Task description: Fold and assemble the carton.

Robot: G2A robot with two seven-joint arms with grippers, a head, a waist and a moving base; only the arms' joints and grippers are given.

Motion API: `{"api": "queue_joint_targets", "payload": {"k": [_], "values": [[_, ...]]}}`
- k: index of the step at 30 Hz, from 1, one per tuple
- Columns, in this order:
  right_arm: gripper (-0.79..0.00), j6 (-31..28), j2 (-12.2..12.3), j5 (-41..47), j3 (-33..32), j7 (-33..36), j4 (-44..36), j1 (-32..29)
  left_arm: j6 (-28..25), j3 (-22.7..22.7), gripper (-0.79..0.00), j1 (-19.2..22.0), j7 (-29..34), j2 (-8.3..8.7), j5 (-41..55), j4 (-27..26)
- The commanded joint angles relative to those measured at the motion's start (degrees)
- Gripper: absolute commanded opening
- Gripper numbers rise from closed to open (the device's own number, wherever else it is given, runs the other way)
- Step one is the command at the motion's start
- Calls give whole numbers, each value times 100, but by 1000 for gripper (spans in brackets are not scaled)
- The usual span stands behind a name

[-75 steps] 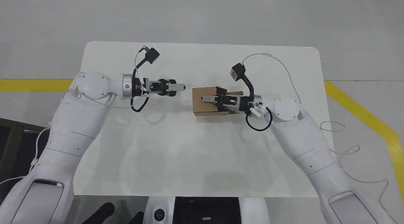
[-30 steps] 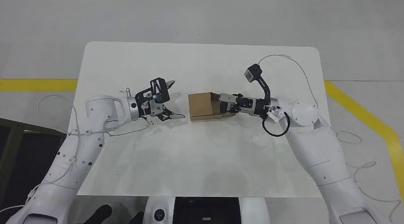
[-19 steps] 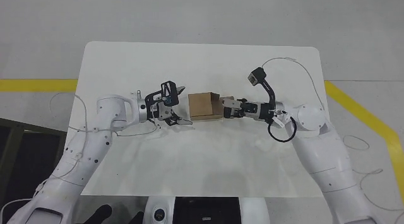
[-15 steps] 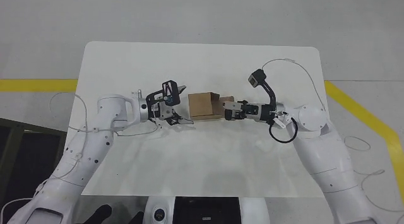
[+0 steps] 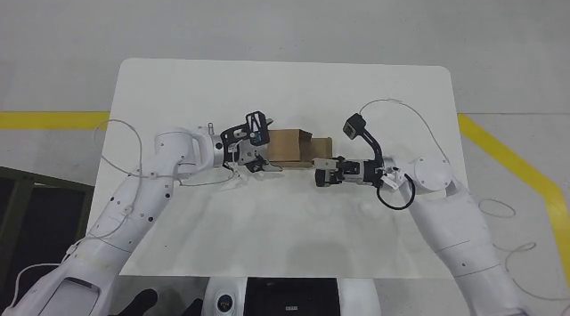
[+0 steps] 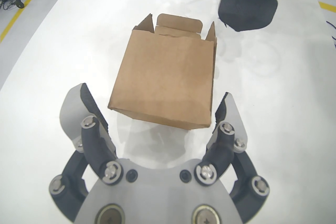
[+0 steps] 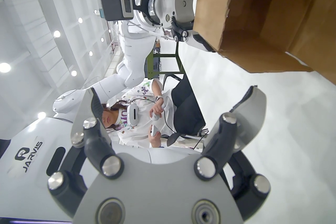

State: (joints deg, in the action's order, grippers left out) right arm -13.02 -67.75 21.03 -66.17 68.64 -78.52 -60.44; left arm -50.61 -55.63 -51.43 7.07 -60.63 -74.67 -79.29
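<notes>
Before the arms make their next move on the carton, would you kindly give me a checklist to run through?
1. Left gripper open: ok.
2. Its fingers on either side of the carton's closed end: ok; whether they touch it: cannot tell.
3. Right gripper open and apart from the carton: ok.
4. Carton's open end turned toward the right gripper: ok.
5. Flaps at the open end folded shut: not ok, they stand out.
6. Carton lying on its side on the table: ok.
</notes>
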Motion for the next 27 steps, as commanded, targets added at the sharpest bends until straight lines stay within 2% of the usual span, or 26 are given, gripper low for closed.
{"api": "queue_joint_targets", "payload": {"k": [1, 8, 17, 27], "values": [[0, -103, -25, 0, 81, -157, 131, 64, -14, 21, 0, 32, 40, -12, 45, 29], [0, -522, -122, 136, 321, -431, 668, 394, -197, 68, 0, 174, 157, -59, 475, 274], [0, -860, -261, 213, 806, 111, 1215, 1000, -289, 148, 0, 312, 298, -106, 716, 424], [0, -1062, -446, 446, 1218, 255, 1775, 1526, -441, 162, 0, 360, 297, -114, 714, 460]]}}
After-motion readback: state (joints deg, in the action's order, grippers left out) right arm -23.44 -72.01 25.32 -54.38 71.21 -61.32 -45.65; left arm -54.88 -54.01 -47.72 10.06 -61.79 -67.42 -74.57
